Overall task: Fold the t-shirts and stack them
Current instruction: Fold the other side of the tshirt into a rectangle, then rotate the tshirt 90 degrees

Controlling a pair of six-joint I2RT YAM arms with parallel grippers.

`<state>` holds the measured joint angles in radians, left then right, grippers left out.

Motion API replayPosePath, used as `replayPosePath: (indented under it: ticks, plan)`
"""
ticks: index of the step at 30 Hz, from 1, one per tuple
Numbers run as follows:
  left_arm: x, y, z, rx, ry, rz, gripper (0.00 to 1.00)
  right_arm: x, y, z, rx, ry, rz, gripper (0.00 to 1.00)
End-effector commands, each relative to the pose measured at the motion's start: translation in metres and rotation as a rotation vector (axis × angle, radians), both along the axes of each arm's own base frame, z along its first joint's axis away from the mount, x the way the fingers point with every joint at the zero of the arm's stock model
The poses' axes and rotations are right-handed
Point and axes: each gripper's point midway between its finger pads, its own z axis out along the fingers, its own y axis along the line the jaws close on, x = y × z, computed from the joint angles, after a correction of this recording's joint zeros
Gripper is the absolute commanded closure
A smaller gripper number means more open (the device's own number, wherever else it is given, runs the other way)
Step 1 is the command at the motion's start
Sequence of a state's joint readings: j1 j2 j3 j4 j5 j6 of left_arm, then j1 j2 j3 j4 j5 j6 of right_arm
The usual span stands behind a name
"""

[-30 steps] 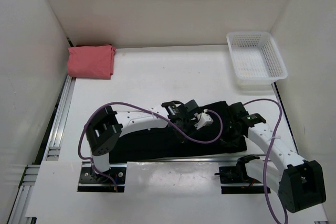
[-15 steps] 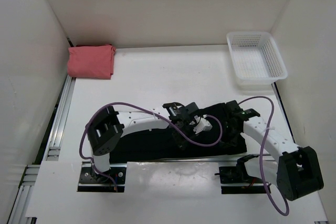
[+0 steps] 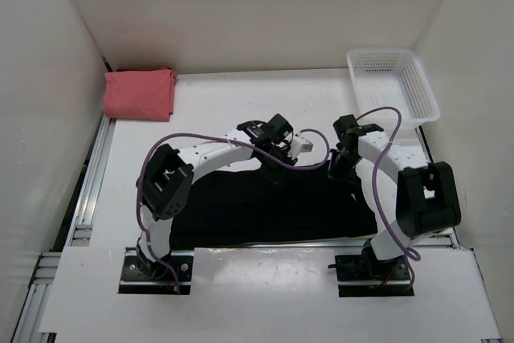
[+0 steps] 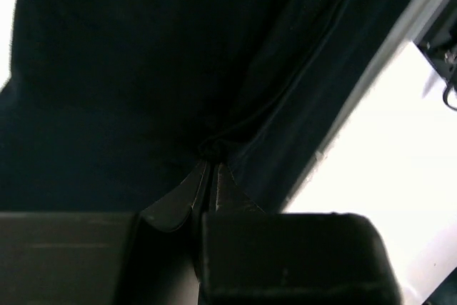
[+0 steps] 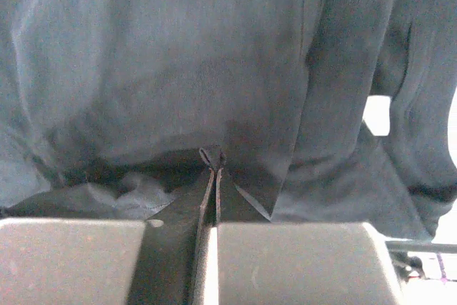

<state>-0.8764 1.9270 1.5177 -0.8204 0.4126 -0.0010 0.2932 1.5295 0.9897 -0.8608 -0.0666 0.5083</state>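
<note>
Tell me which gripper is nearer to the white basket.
Right. The right gripper, shut on the black shirt, is a little to the near-left of the basket. The left gripper grips the same shirt farther to the left.

- You get no text, label, brand, number or sign that can be read in any of the three views.
- Black t-shirt (image 3: 265, 214): plain dark cloth fills both wrist views, with no print you can make out.
- Salmon pink t-shirt (image 3: 139, 94) and white mesh basket (image 3: 397, 124): both too small from the top camera for you to tell any marking.
</note>
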Motion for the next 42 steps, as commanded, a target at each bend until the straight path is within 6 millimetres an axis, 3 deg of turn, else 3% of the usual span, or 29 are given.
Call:
replayPosePath:
  ticks: [1,4,8,13,16,18,20,23,26,27,29,31,32,34,35,37,38,39,41,42]
  plan:
    - [0.011,-0.012,0.007,-0.048,-0.007,-0.001,0.9,0.016,-0.003,-0.002,-0.006,-0.007,0.041,1.0]
    - [0.021,-0.011,-0.003,-0.022,-0.024,0.021,0.9,0.022,-0.007,-0.008,-0.009,0.007,0.02,1.0]
    - [0.036,-0.013,-0.007,-0.017,-0.059,0.044,0.88,0.031,-0.014,-0.009,-0.011,-0.008,-0.05,0.88]
    - [0.05,-0.009,-0.016,0.019,-0.097,0.075,0.86,0.059,-0.016,0.008,-0.033,-0.109,-0.084,0.84]
    - [0.057,-0.003,-0.02,0.053,-0.135,0.097,0.83,0.068,-0.018,0.013,-0.048,-0.143,-0.089,0.68]
    - [0.062,0.0,-0.024,0.07,-0.157,0.11,0.79,0.064,-0.017,0.02,-0.031,-0.171,-0.089,0.54]
    - [0.065,0.003,-0.025,0.087,-0.177,0.121,0.77,0.046,-0.021,0.017,-0.031,-0.171,-0.088,0.45]
    - [0.066,0.003,-0.025,0.088,-0.178,0.121,0.59,0.025,-0.025,0.015,-0.023,-0.183,-0.11,0.4]
    - [0.067,0.004,-0.021,0.086,-0.19,0.126,0.39,0.01,-0.034,0.02,-0.05,-0.193,-0.149,0.28]
    - [0.069,0.004,-0.014,0.077,-0.207,0.131,0.38,0.003,-0.038,0.018,-0.07,-0.176,-0.175,0.19]
    - [0.071,0.009,0.007,0.059,-0.254,0.148,0.32,-0.012,-0.05,0.015,-0.127,-0.128,-0.209,0.12]
    - [0.081,0.041,0.014,0.127,-0.312,0.215,0.28,-0.017,-0.067,0.01,-0.201,-0.11,-0.268,0.06]
    - [0.085,0.059,0.031,0.143,-0.37,0.259,0.25,-0.02,-0.07,0.007,-0.205,-0.096,-0.291,0.04]
    - [0.105,0.123,0.033,0.287,-0.463,0.399,0.25,-0.013,-0.073,0.003,-0.2,-0.091,-0.302,0.04]
    - [0.094,0.161,0.029,0.337,-0.465,0.448,0.25,0.005,-0.069,0.01,-0.173,-0.146,-0.279,0.06]
    - [0.094,0.214,0.024,0.382,-0.45,0.563,0.25,0.044,-0.055,0.019,-0.097,-0.251,-0.197,0.06]
    - [0.087,0.261,0.006,0.434,-0.387,0.669,0.25,0.057,-0.053,0.024,-0.092,-0.271,-0.198,0.06]
    - [0.084,0.282,0.012,0.417,-0.396,0.736,0.25,0.081,-0.05,0.04,-0.082,-0.319,-0.192,0.05]
    - [0.076,0.327,-0.001,0.422,-0.364,0.882,0.25,0.095,-0.048,0.026,-0.101,-0.257,-0.175,0.05]
    - [0.074,0.337,-0.009,0.425,-0.347,0.915,0.25,0.103,-0.04,0.018,-0.09,-0.224,-0.157,0.05]
